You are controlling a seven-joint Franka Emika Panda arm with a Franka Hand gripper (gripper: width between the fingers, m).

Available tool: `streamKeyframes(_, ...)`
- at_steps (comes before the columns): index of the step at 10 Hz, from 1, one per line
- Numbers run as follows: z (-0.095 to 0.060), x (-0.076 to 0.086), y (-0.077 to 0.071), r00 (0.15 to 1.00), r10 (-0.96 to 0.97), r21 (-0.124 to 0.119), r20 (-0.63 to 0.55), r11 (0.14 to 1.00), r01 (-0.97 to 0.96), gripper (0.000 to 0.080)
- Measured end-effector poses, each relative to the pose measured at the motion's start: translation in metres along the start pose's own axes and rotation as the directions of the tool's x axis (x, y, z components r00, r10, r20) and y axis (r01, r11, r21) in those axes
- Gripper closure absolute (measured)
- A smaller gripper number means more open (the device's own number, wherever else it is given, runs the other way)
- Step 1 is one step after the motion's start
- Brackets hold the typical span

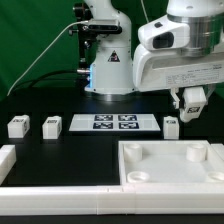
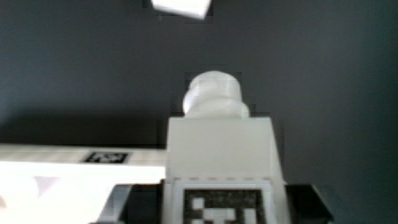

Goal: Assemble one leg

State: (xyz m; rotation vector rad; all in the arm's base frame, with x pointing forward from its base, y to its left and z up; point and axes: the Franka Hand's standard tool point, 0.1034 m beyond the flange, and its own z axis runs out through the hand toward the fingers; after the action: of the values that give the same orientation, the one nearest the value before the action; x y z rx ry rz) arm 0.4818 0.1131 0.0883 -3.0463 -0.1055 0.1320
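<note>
The leg (image 2: pixel 221 150) is clamped between the jaws of the gripper (image 1: pixel 190 104), held in air just beyond the tray part (image 1: pixel 165 147), approx. above a loose leg (image 1: pixel 171 126); I judge next: bring stub over a corner socket (image 1: pixel 196 155); keep leg vertical; lower slowly w/o side push.

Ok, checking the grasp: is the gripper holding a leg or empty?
Holding one: the wrist view shows the leg clamped between the gripper fingers.
</note>
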Motion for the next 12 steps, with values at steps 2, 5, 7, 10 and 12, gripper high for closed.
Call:
streamKeyframes(2,0.0,0.003,0.003,0.971,-0.009,-0.007,-0.241,1.0,0.008,0.0508)
streamKeyframes(5,-0.007,0.019,0.017,0.978,-0.048,-0.017,-0.204,0.999,0.045,0.0508)
streamKeyframes(7,-0.009,0.025,0.017,0.975,-0.059,-0.019,-0.215,0.998,0.056,0.0508)
streamKeyframes(10,-0.012,0.032,0.021,0.93,-0.066,-0.035,-0.362,0.998,0.058,0.0508)
streamKeyframes(12,0.001,0.029,0.032,0.88,-0.099,-0.065,-0.464,0.995,0.077,0.0508)
